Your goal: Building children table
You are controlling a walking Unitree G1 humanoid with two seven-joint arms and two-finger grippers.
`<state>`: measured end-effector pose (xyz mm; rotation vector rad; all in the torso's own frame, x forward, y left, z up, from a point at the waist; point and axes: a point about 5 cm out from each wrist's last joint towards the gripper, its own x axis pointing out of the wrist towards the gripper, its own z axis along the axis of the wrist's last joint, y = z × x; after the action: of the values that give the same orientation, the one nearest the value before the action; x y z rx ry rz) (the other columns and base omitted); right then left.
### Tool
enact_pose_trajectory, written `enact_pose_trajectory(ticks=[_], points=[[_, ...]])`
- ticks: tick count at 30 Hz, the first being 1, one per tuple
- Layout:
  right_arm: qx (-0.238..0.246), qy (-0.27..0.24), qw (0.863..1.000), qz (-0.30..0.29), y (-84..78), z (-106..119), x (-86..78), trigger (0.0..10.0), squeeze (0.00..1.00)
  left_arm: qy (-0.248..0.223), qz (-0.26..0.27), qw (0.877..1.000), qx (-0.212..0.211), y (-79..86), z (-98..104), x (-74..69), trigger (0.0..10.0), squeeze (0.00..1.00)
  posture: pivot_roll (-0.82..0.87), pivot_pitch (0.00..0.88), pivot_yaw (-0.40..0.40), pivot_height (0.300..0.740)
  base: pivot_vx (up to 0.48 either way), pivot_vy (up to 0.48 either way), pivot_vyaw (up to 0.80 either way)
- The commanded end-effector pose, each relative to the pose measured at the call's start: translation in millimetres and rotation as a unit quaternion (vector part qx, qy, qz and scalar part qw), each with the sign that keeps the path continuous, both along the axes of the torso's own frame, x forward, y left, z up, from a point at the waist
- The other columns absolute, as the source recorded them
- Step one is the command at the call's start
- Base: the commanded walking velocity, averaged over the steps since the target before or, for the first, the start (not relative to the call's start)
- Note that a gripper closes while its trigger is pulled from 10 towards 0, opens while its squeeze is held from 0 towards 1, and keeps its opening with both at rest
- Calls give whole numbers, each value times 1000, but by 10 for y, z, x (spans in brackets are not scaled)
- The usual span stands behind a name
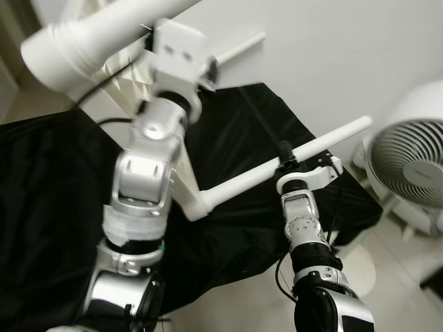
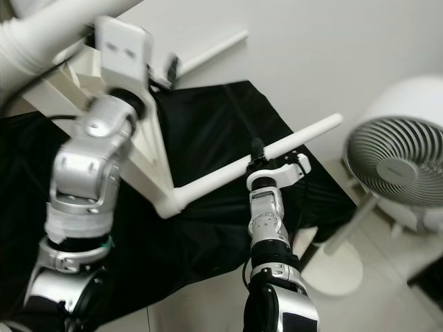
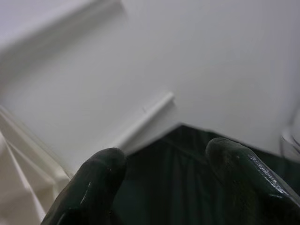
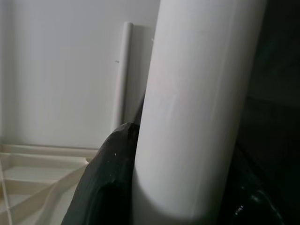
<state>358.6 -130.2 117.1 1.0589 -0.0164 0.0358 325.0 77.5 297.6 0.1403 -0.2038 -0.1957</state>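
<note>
Assembly of the children's table, mid-step: my right gripper [image 2: 257, 160] is closed around a white table leg [image 2: 277, 151], one black finger [image 4: 105, 183] pressed against its round side in the right wrist view. The leg runs slantwise from its socket at the corner of the upturned white tabletop [image 2: 149, 155] out toward the standing fan [image 2: 394, 169]. My left gripper [image 3: 171, 180] is raised beside the tabletop's ribbed underside, fingers spread with nothing between them, pointing toward the wall.

As I judge it, the job now is seating this leg: I should keep it in line with its socket, turn or push along that line only, and bring the free hand onto the tabletop to brace it so it does not slide on the black cloth [image 1: 48, 207].

A second table leg [image 1: 69, 41] already juts out sideways close to the head camera and hides much of the left arm's working space. The fan stands near the held leg's outer end, so a wide swing could strike it. A third table leg juts from the tabletop's far corner by the wall.
</note>
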Motion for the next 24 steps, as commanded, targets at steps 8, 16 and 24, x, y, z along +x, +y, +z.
enact_pose_trajectory(ticks=[8,16,24], points=[[-75,142,977,141,479,-620,-265,10000,0,57,-49,997,2,-97,-328,-171,10000,0,154,158,21,740,0,0,0],[-83,128,976,155,462,-582,-238,10000,0,64,-80,993,66,-73,-555,-294,10000,0,159,160,4,740,0,0,0],[-76,118,977,161,464,-545,-217,10000,0,86,-152,964,202,-77,-1007,-504,10000,0,175,163,-14,740,0,0,0]])
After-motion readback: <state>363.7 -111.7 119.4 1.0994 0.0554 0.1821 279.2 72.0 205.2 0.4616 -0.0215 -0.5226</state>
